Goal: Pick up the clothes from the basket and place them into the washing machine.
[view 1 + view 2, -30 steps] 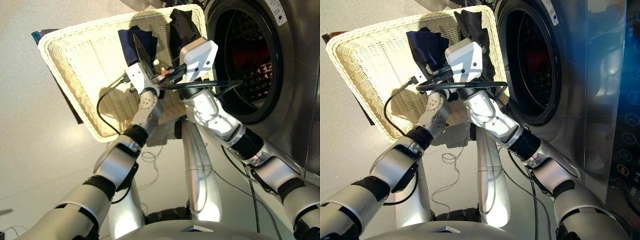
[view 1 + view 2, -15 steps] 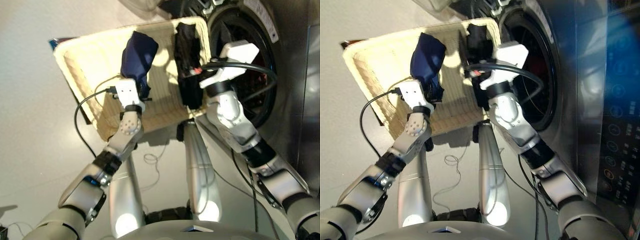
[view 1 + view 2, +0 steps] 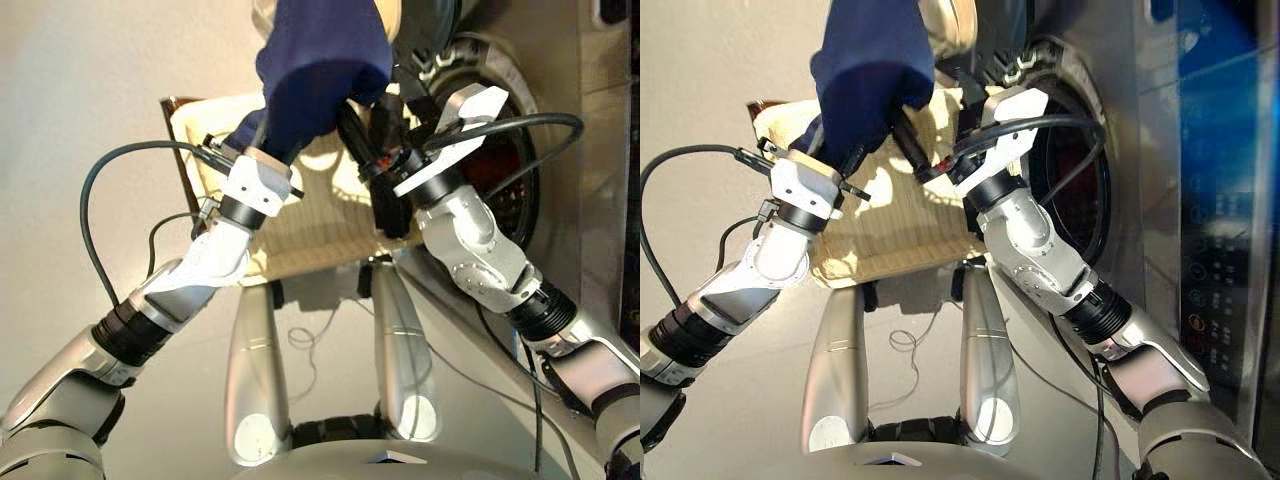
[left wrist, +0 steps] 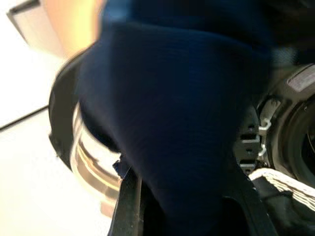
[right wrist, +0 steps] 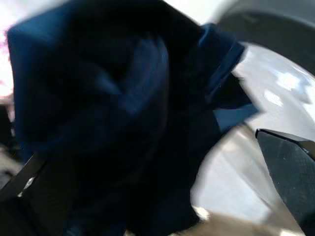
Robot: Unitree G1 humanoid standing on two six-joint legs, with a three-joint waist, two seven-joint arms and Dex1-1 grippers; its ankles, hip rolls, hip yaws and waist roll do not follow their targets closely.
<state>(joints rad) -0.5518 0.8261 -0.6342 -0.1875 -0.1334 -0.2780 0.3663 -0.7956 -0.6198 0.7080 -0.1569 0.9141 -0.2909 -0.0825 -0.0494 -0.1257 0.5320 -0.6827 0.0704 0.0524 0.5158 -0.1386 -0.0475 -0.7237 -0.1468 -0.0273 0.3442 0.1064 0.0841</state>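
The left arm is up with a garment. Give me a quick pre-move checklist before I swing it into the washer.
1. Left gripper holds the navy garment: ok, lifted clear of the basket.
2. Right gripper holds the black garment: not ok, it lies in the basket.
3. Washer door open: ok, drum visible.
4. Path to the opening: not ok, cables cross it.
5. Coral garment in drum: cannot tell, only a red patch shows.
6. Basket emptied: not ok, the black garment is still in it.
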